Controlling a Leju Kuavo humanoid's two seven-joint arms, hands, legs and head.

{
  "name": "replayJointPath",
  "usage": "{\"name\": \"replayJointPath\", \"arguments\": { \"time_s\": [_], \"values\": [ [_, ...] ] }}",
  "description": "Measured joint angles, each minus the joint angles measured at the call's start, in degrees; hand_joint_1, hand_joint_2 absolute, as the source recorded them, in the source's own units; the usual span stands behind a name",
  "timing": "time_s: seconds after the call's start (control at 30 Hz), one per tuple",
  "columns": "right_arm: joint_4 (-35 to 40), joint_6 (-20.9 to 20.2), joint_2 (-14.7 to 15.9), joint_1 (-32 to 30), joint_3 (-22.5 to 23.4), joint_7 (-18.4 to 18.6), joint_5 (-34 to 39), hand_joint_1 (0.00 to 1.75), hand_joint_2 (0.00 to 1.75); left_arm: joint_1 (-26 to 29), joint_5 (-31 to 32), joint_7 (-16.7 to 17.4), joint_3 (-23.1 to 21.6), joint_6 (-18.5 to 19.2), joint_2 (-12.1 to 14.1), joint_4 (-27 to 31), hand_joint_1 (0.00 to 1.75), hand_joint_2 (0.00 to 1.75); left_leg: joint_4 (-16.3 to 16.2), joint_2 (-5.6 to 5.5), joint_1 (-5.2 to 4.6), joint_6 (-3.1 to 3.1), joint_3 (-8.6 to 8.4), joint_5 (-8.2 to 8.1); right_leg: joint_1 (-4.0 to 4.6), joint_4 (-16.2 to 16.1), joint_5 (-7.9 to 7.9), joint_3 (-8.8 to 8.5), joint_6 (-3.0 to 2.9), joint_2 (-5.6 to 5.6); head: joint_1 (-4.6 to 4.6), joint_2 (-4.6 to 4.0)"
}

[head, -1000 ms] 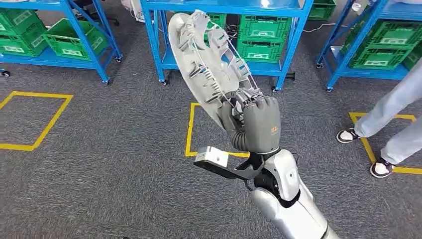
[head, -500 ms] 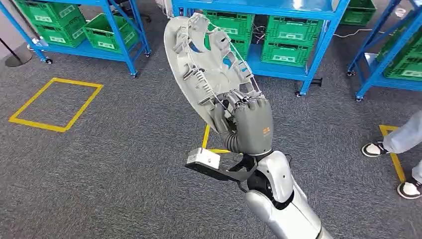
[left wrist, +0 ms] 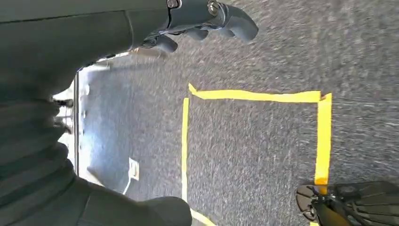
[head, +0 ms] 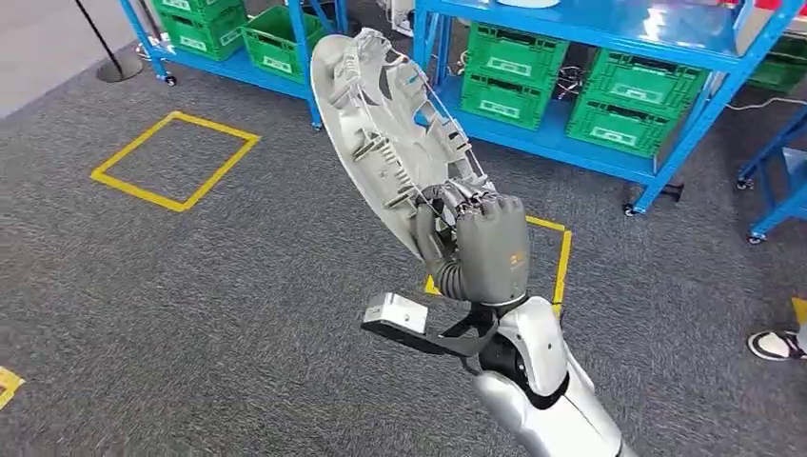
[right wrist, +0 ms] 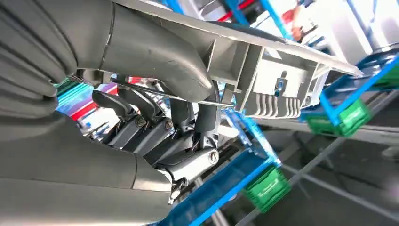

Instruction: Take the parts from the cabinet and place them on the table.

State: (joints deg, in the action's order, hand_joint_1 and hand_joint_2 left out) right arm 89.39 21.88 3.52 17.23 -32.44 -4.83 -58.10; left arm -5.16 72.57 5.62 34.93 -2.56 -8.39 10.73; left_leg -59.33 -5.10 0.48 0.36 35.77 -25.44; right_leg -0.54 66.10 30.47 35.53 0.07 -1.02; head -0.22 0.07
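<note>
The whole floor has slid rightward across the head view since a second ago: the blue shelving [head: 580,57] with its green crates [head: 623,95] now sits upper right, a yellow taped square [head: 176,157] has come into the upper left, and the person's shoe [head: 776,345] is nearly off the right edge. That is the robot turning, not the things moving. The right hand [head: 481,243] keeps the same hold, fingers curled tight over the lower rim of the grey plastic wheel cover [head: 385,124], which stands tilted at centre frame, ribbed back facing the camera. So I'd judge the part is out of the cabinet and in transit; no table is in sight yet.

The left hand [left wrist: 207,21] hangs over the carpet, fingers loosely curled on nothing.

Writing: a small orange mark on the back of the right hand and white labels on the crates, both too small to read.
</note>
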Motion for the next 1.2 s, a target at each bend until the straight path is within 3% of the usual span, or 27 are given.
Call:
{"name": "replayJointPath", "arguments": {
  "time_s": [0.03, 0.07, 0.13, 0.2, 0.23, 0.27, 0.3, 0.33, 0.4, 0.43, 0.5, 0.53, 0.57, 0.6, 0.7, 0.73, 0.77, 0.8, 0.87, 0.9, 0.93, 0.97, 1.03, 1.07, 1.1, 1.13, 1.2],
  "values": [
    [0.00, 0.02, 0.11, 0.01, 0.00, -0.05, -0.02, 1.75, 1.75, -0.07, 0.04, 0.04, 0.00, 0.00, -0.04, 0.00, 0.00, 1.75, -0.09, -0.63, 0.01, -0.13, 0.04, 0.08, 0.00, -4.54, -1.74, -2.33, -0.36, -2.06, 0.02, 0.00],
    [0.02, 0.13, 0.24, -0.04, 0.00, -0.15, -0.02, 1.75, 1.75, -0.17, 0.09, 0.07, 0.00, -0.02, -0.17, 0.02, 0.00, 1.75, -0.29, -1.32, -0.25, -0.58, 0.36, 0.19, 0.07, -6.20, -0.88, -2.87, -0.35, -3.76, -0.07, 0.00],
    [0.07, 0.24, 0.33, -0.09, 0.02, -0.11, -0.02, 1.75, 1.75, -0.14, 0.13, 0.20, 0.00, -0.02, -0.17, 0.04, 0.00, 1.75, 0.03, -2.33, 0.12, -1.34, 0.80, 0.59, 0.34, -6.34, -1.27, -2.65, -0.41, -2.51, 0.06, 0.00],
    [0.09, 0.24, 0.31, -0.09, 0.00, -0.13, -0.02, 1.75, 1.75, 0.03, 0.13, 0.22, -0.02, -0.02, -0.15, 0.00, 0.00, 1.75, 0.47, -3.52, 0.11, -2.22, 1.50, 1.08, -0.08, -6.85, -1.84, -2.72, -1.27, -1.28, 0.09, 0.00],
    [0.15, 0.24, 0.28, -0.04, 0.00, -0.13, -0.02, 1.75, 1.75, 0.10, 0.13, 0.24, 0.00, -0.02, -0.13, 0.00, 0.00, 1.75, -0.11, -2.23, 0.16, -2.09, 1.43, 0.73, -0.22, -7.27, -2.20, -2.88, -1.60, -0.32, 0.20, 0.00],
    [0.20, 0.33, 0.26, -0.08, 0.00, -0.13, -0.04, 1.75, 1.75, -0.01, 0.13, 0.26, -0.02, -0.02, -0.26, -0.02, 0.00, 1.75, -2.36, 1.02, -0.04, -2.32, 2.62, -1.03, -0.28, -7.50, -2.29, -2.94, -2.05, 0.21, -0.40, 0.00],
    [0.31, 0.35, 0.26, -0.12, 0.00, -0.13, -0.09, 1.75, 1.75, -0.18, 0.13, 0.24, -0.02, -0.02, -0.28, -0.02, 0.00, 1.75, -6.12, 3.10, 0.05, -2.75, 4.40, -3.23, -0.26, -7.49, -2.29, -2.88, -2.08, 1.00, -0.53, 0.00],
    [0.31, 0.37, 0.28, -0.19, 0.02, -0.11, -0.09, 1.75, 1.75, -0.27, 0.13, 0.24, -0.02, -0.02, -0.26, 0.00, 0.00, 1.75, -11.42, 4.33, 0.25, -3.17, 6.75, -5.81, -0.19, -7.47, -2.25, -2.83, -2.13, 1.95, -0.53, 0.00],
    [0.31, 0.37, 0.28, -0.43, 0.02, -0.07, -0.07, 1.75, 1.75, -0.22, 0.13, 0.24, -0.02, -0.02, -0.26, 0.00, 0.00, 1.75, -17.24, 4.80, 0.48, -3.62, 9.16, -7.68, -0.20, -7.44, -2.21, -2.76, -2.13, 3.48, -0.55, 0.00],
    [0.31, 0.33, 0.28, -0.51, 0.02, -0.02, -0.09, 1.75, 1.75, -0.12, 0.15, 0.24, -0.02, -0.02, -0.26, 0.00, 0.00, 1.75, -16.16, 4.92, 0.65, -3.76, 8.38, -6.64, -0.23, -7.43, -2.18, -2.76, -2.08, 4.30, -0.52, 0.00],
    [0.31, 0.26, 0.28, -0.52, 0.02, 0.11, -0.17, 1.75, 1.75, -0.12, 0.15, 0.24, -0.02, -0.02, -0.15, 0.02, 0.00, 1.75, -7.35, 5.84, 0.77, -3.83, 3.07, -2.56, -0.30, -7.32, -1.99, -2.91, -1.78, 5.74, -0.55, 0.00],
    [0.33, 0.24, 0.28, -0.51, 0.02, 0.11, -0.17, 1.75, 1.75, -0.17, 0.15, 0.24, -0.02, -0.02, -0.15, 0.09, 0.00, 1.75, -2.07, 7.73, 0.75, -3.80, -0.13, -0.78, -0.32, -7.17, -1.79, -3.09, -1.47, 6.28, -0.55, 0.00],
    [0.37, 0.24, 0.28, -0.53, 0.02, 0.11, -0.20, 1.75, 1.75, -0.36, 0.15, 0.24, -0.02, 0.00, -0.20, 0.09, 0.00, 1.75, 0.03, 9.87, 0.21, -3.16, -1.22, -1.54, 0.16, -7.07, -1.54, -3.11, -1.01, 6.81, -0.57, 0.00],
    [0.37, 0.20, 0.28, -0.51, 0.02, 0.13, -0.26, 1.75, 1.75, -0.42, 0.15, 0.24, -0.02, 0.00, -0.20, 0.11, 0.00, 1.75, 0.31, 9.08, 0.24, -2.29, -1.19, -0.96, 0.23, -6.95, -1.41, -3.15, -0.62, 7.31, -0.30, 0.00],
    [0.42, 0.07, 0.26, -0.49, 0.02, 0.13, -0.53, 1.75, 1.75, -0.20, 0.09, 0.24, -0.02, 0.00, -0.20, 0.04, 0.00, 1.75, 0.24, 7.14, -0.04, -1.18, -0.57, -0.84, 0.16, -7.44, -1.55, -3.61, 0.53, 8.93, -0.33, 0.00],
    [0.53, -0.04, 0.24, -0.49, 0.02, 0.11, -0.59, 1.75, 1.75, -0.14, -0.02, 0.26, -0.02, 0.00, -0.22, 0.09, 0.00, 1.75, 0.72, 6.41, 0.44, -0.61, -0.92, -0.48, -0.13, -7.22, -1.06, -3.65, 0.97, 8.62, -0.29, 0.00],
    [0.55, -0.22, 0.24, -0.47, 0.02, 0.02, -0.68, 1.75, 1.75, -0.08, -0.15, 0.24, 0.00, -0.09, -0.28, 0.09, 0.00, 1.75, 0.81, 5.76, 0.44, -0.30, -0.95, -0.36, -0.30, -5.39, 0.33, -3.17, 1.11, 5.26, -0.17, 0.00],
    [0.55, -0.26, 0.26, -0.43, 0.04, -0.04, -0.72, 1.75, 1.75, -0.16, -0.39, 0.22, 0.00, -0.13, -0.22, 0.13, 0.00, 1.75, 0.80, 5.23, 0.44, 0.05, -0.86, -0.22, -0.47, -1.53, 2.61, -1.43, 1.14, 2.93, 0.06, 0.00],
    [0.55, -0.48, 0.39, -0.44, 0.09, -0.07, -0.79, 1.75, 1.75, -0.22, -0.52, 0.20, 0.00, -0.13, -0.28, 0.13, 0.00, 1.75, 0.77, 3.58, 0.28, 0.25, -0.72, -0.18, -0.31, 8.03, 6.62, 3.34, 1.23, 1.25, 0.22, 0.00],
    [0.46, -0.59, 0.39, -0.47, 0.07, -0.04, -0.79, 1.75, 1.75, -0.12, -0.55, 0.20, 0.00, -0.13, -0.33, 0.11, 0.00, 1.75, 0.69, 2.77, 0.21, 0.28, -0.68, -0.16, -0.25, 10.91, 7.10, 5.00, 1.20, 1.11, 0.24, 0.00],
    [0.39, -0.68, 0.39, -0.50, 0.07, -0.05, -0.79, 1.75, 1.75, -0.01, -0.57, 0.20, 0.00, -0.13, -0.35, 0.09, 0.00, 1.75, 0.63, 1.96, 0.16, 0.28, -0.66, -0.16, -0.22, 11.00, 6.22, 5.34, 1.07, 1.05, 0.22, 0.00],
    [0.37, -0.70, 0.41, -0.49, 0.09, -0.05, -0.79, 1.75, 1.75, 0.06, -0.57, 0.20, 0.02, -0.13, -0.35, 0.07, 0.00, 1.75, 0.51, 0.96, 0.14, 0.26, -0.66, -0.15, -0.21, 8.07, 3.92, 4.23, 0.78, 0.95, 0.28, 0.00],
    [0.37, -0.70, 0.42, -0.34, 0.07, -0.07, -0.85, 1.75, 1.75, 0.02, -0.65, 0.22, 0.02, -0.13, -0.44, 0.04, 0.00, 1.75, 0.31, -0.84, 0.14, 0.13, -0.68, -0.11, -0.17, -2.19, -1.46, -0.59, 0.08, -0.36, 0.33, 0.00],
    [0.39, -0.81, 0.41, -0.24, 0.07, -0.05, -0.94, 1.75, 1.75, 0.02, -0.79, 0.22, 0.02, -0.13, -0.65, 0.04, 0.00, 1.75, 0.23, -1.37, 0.37, 0.00, -0.46, -0.07, -0.19, -6.32, -2.18, -2.29, -0.39, -3.81, 0.37, 0.00],
    [0.42, -0.92, 0.33, -0.25, 0.07, 0.09, -1.14, 1.75, 1.75, -0.04, -0.90, 0.22, 0.02, -0.13, -0.66, 0.09, 0.00, 1.75, 0.04, -2.10, 0.06, -0.54, -0.16, -0.03, -0.07, -6.85, -2.08, -2.40, -0.24, -4.00, 0.28, 0.00],
    [0.50, -1.31, 0.22, -0.23, 0.07, 0.41, -1.46, 1.75, 1.75, 0.00, -1.01, 0.22, 0.02, -0.13, -0.68, 0.07, 0.00, 1.75, 0.19, -2.62, 0.36, -1.02, 0.15, 0.17, 0.11, -6.83, -2.13, -2.25, -0.21, -3.05, 0.57, 0.00],
    [0.79, -2.10, -0.46, -0.31, 0.07, 1.03, -2.36, 1.75, 1.75, 0.37, -1.07, 0.20, 0.02, -0.13, -0.79, -0.02, 0.00, 1.75, 0.82, -3.71, 0.72, -1.94, 0.32, 0.58, 0.46, -6.96, -2.32, -2.28, -0.82, -2.16, 0.63, 0.00]
  ]
}}
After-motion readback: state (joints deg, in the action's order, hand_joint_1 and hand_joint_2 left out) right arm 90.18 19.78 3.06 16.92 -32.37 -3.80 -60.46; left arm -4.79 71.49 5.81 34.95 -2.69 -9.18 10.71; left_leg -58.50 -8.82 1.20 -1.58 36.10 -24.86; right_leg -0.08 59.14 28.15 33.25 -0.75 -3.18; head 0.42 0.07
